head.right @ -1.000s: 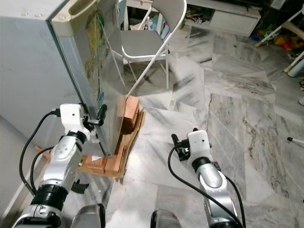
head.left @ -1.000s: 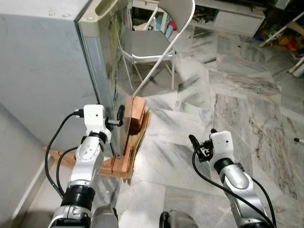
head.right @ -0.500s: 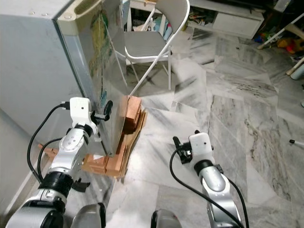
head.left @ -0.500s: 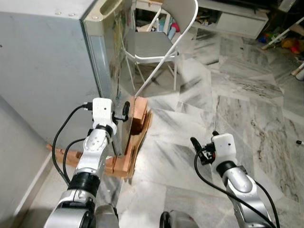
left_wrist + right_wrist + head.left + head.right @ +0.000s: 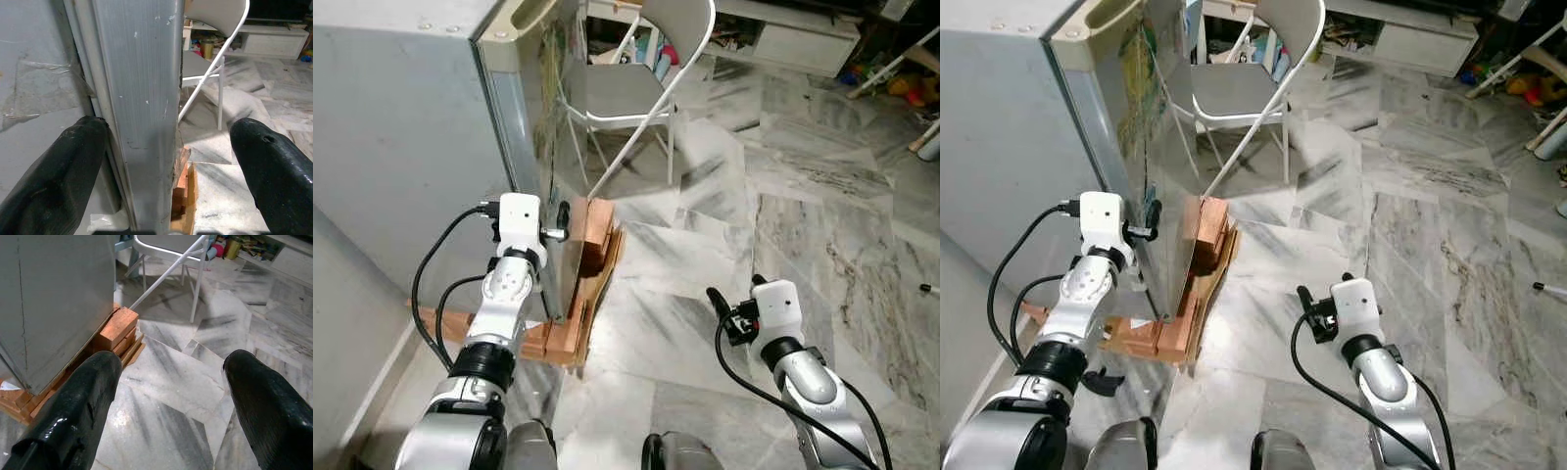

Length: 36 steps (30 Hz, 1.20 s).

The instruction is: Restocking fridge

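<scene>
The tall grey metal fridge [image 5: 421, 127] stands raised on a stack of orange-brown wooden blocks [image 5: 592, 259] laid on the grey-veined marble floor [image 5: 803, 196]. Its door is shut or very nearly so, the door's brushed-metal edge [image 5: 139, 98] facing the robot.

The left gripper [image 5: 161, 161] is held at that door edge, about midway up the fridge. Its two black fingers [image 5: 54, 176] are spread wide, one on each side of the edge; whether either pad touches the metal cannot be told. It holds nothing.

The right gripper [image 5: 171, 406] hangs over the bare floor, well apart from the fridge on its door side. Its fingers are also wide apart and it carries nothing.

A white folding metal chair [image 5: 646, 78] stands close behind the fridge's door side, near the far end of the wooden blocks. Beyond the chair, a low white cabinet [image 5: 803, 39] runs along the far wall, with small coloured items [image 5: 901, 83] scattered on the floor near its end. Black cables [image 5: 440, 284] loop from the left arm beside the fridge's front.
</scene>
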Motion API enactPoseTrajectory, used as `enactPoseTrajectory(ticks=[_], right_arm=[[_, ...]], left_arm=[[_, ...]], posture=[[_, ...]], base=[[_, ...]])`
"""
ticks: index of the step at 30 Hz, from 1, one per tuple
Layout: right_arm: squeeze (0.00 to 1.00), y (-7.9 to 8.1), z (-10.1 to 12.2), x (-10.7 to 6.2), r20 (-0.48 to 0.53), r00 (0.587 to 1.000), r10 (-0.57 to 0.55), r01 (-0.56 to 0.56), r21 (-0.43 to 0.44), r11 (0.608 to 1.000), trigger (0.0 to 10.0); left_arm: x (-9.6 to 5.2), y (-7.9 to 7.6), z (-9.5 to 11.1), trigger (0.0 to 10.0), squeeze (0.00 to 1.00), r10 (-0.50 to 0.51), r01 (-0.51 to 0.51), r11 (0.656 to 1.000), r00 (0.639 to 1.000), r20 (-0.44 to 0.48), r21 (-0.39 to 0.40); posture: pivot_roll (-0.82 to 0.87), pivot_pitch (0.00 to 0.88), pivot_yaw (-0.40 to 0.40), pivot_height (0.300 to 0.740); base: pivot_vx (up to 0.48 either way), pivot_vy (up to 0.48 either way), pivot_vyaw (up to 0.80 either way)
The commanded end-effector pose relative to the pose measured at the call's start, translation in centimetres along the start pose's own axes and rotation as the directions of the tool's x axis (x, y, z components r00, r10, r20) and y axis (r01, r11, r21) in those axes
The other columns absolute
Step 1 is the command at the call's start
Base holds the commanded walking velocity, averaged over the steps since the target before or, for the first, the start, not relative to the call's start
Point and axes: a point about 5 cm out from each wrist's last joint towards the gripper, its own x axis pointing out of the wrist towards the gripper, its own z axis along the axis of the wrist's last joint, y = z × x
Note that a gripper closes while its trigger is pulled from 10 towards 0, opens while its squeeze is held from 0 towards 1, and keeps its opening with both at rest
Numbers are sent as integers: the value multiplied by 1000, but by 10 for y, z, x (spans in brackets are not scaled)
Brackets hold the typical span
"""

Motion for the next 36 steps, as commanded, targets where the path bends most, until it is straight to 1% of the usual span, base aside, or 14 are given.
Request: enactPoseTrajectory(ticks=[1,8,11,12,13,17,18,19,20,25,27,32,34,36], right_arm=[[0,-2,0,-2,-7,1000,-5,5,0,1000,10000],[0,-1,-1,-2,-19,1000,2,-2,-1,1000,10000],[0,-2,-9,-3,-87,996,19,-24,-53,998,10000],[0,-2,-16,-5,-130,991,25,-34,-63,997,10000],[0,-4,-24,-9,-180,983,33,-46,-70,996,10000],[0,-6,-30,-12,-203,979,29,-44,-68,997,10000],[0,-6,-30,-11,-203,979,29,-44,-67,997,10000],[0,-5,-30,-11,-203,979,32,-46,-68,997,10000],[0,-5,-30,-11,-203,979,32,-46,-68,997,10000],[0,-2,-31,-10,-216,976,37,-50,-57,997,10000],[0,-2,-31,-9,-217,975,38,-51,-57,997,10000],[0,0,-30,-7,-217,975,48,-59,-43,997,10000],[0,-1,-27,-5,-192,981,35,-45,-50,998,10000],[0,-1,-27,-5,-187,982,32,-43,-52,998,10000]], left_arm=[[4,8,4,10000,0,38,-38,999,999,4,3],[9,-9,18,10000,0,-61,64,997,996,69,-47],[14,-23,29,10000,0,-129,135,989,987,101,-62],[16,-38,39,10000,0,-207,215,975,969,135,-54],[18,-65,59,10000,0,-320,336,940,927,195,-57],[12,-117,97,10000,0,-491,528,848,819,296,-55],[6,-133,108,10000,0,-538,584,810,776,329,-51],[-7,-163,126,10000,0,-623,684,728,685,378,-40],[-7,-163,126,10000,0,-623,684,728,685,378,-40],[-48,-213,156,10000,0,-737,846,531,490,465,-50],[-48,-213,155,10000,0,-739,847,529,489,463,-51],[-21,-165,118,10000,0,-628,703,699,690,360,-130],[-14,-127,102,10000,0,-544,598,792,783,302,-126],[-14,-120,98,10000,0,-533,582,804,796,287,-122]], posture=[[-8,110,-62,740],[-5,109,-63,740],[-2,109,-65,740],[3,108,-68,740],[4,108,-69,740],[7,105,-67,740],[7,105,-64,740],[7,104,-62,740],[7,104,-62,740],[12,104,-55,740],[13,104,-55,740],[21,105,-50,740],[42,110,-47,740],[42,110,-47,740]], base=[[0,0,0],[0,0,0],[0,0,0],[0,0,0],[0,0,0],[0,0,0],[0,0,0],[0,0,0],[0,0,0],[0,0,0],[0,0,0],[0,0,0],[0,0,0],[0,0,0]])
